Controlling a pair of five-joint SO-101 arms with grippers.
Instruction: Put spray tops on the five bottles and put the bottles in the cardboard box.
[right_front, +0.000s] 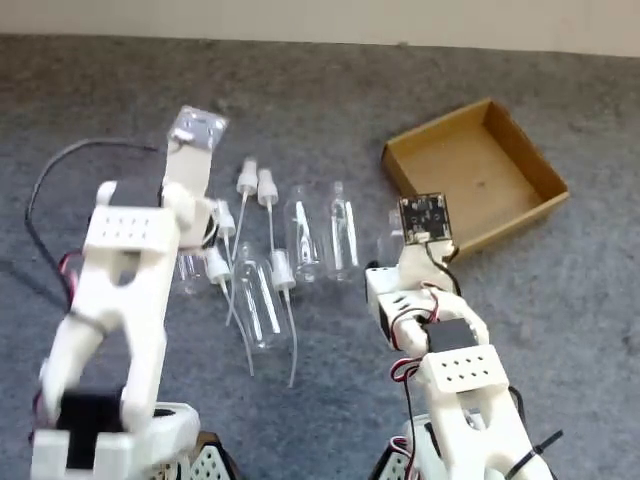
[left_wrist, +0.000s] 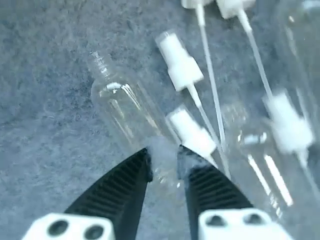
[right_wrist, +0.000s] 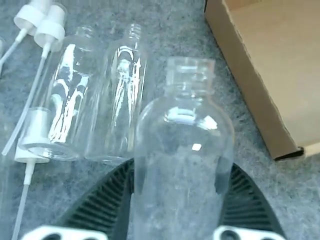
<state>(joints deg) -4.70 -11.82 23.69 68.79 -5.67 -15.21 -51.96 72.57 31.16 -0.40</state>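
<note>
My right gripper (right_wrist: 182, 175) (right_front: 395, 255) is shut on a clear bottle (right_wrist: 182, 150) with no top, whose neck points toward the corner of the cardboard box (right_front: 480, 170) (right_wrist: 250, 75). Two more open bottles (right_front: 302, 232) (right_front: 343, 228) lie side by side left of it. My left gripper (left_wrist: 163, 157) (right_front: 200, 242) hangs open by a narrow gap over the base end of another clear bottle (left_wrist: 120, 105). White spray tops (left_wrist: 180, 62) (left_wrist: 192, 132) with long dip tubes lie right beside that bottle. A further bottle (right_front: 255, 300) lies among the tops.
More spray tops (right_front: 247, 178) (right_front: 267, 185) (right_front: 283, 270) are scattered on the grey carpet between the arms. The box stands at the far right, with bare carpet in front of it. A black cable (right_front: 40, 200) loops at the far left.
</note>
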